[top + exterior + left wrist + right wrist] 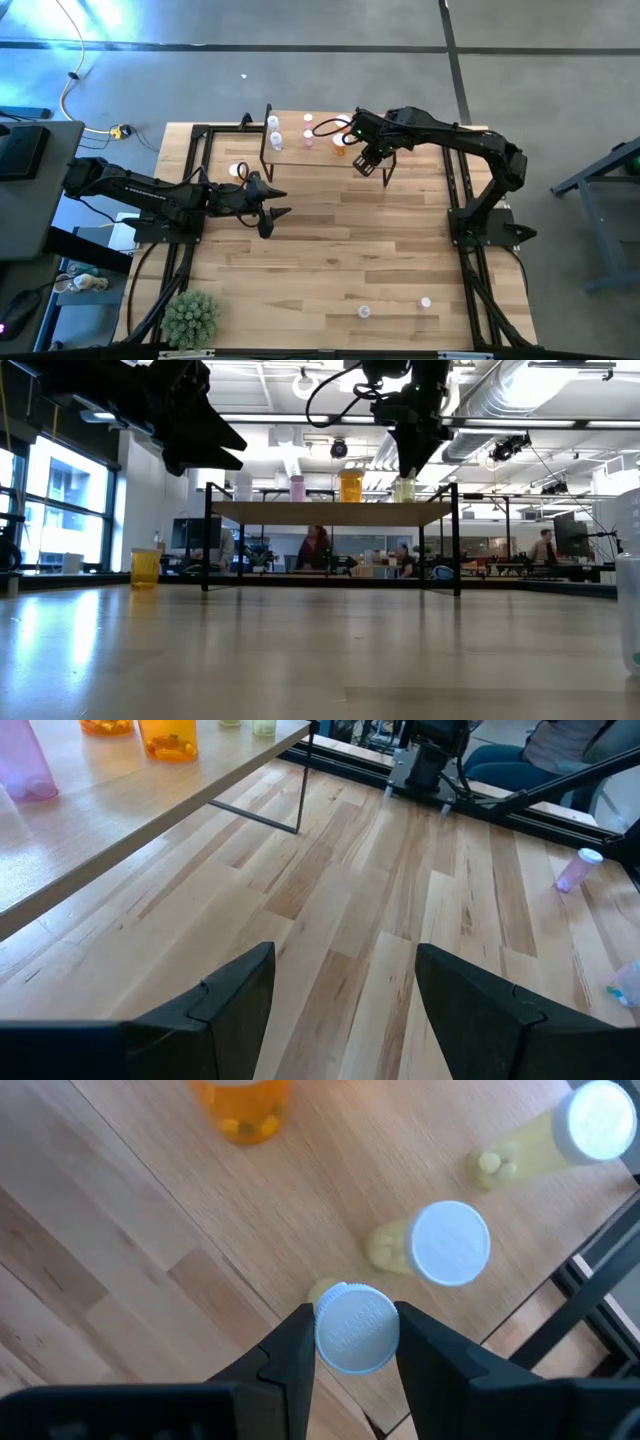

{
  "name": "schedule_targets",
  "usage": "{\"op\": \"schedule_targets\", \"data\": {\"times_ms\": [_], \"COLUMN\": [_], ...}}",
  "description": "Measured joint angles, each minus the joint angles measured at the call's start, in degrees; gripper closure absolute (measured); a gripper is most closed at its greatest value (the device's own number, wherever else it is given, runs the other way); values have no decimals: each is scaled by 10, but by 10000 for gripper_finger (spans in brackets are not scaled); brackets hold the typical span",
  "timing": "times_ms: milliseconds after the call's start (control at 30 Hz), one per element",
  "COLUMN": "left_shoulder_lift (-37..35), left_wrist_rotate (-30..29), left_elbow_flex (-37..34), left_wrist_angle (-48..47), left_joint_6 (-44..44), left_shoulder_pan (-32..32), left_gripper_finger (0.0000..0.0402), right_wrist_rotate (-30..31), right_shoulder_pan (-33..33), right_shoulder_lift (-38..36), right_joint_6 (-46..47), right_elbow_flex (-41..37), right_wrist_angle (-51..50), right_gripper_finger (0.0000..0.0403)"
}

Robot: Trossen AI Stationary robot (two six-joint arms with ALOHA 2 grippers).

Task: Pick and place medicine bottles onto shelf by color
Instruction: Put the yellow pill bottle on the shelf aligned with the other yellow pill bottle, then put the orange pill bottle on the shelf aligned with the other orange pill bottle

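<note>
Fingers of the right gripper (352,1342) were clamped on the white cap of a yellowish bottle (352,1328) over the shelf (325,158), beside two like it. It looked light, rigid and smooth, best gripped at the ridged cap; the left gripper (345,1005) hung half open above the surface.

I see a green spiky plant ball (190,316) at the near-left corner of the striped light-wood surface (330,250).
</note>
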Motion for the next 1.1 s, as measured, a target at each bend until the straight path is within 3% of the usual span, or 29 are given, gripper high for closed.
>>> {"op": "schedule_targets", "data": {"times_ms": [200, 533, 1100], "left_shoulder_lift": [0, 0, 0], "left_wrist_rotate": [0, 0, 0], "left_elbow_flex": [0, 0, 0], "left_wrist_angle": [0, 0, 0], "left_joint_6": [0, 0, 0], "left_shoulder_pan": [0, 0, 0], "left_gripper_finger": [170, 170, 170], "right_wrist_rotate": [0, 0, 0], "right_shoulder_pan": [0, 0, 0], "right_shoulder_lift": [0, 0, 0], "right_joint_6": [-2, -3, -40], "right_elbow_flex": [0, 0, 44], "right_wrist_angle": [-1, -1, -13], "right_gripper_finger": [286, 242, 240]}}
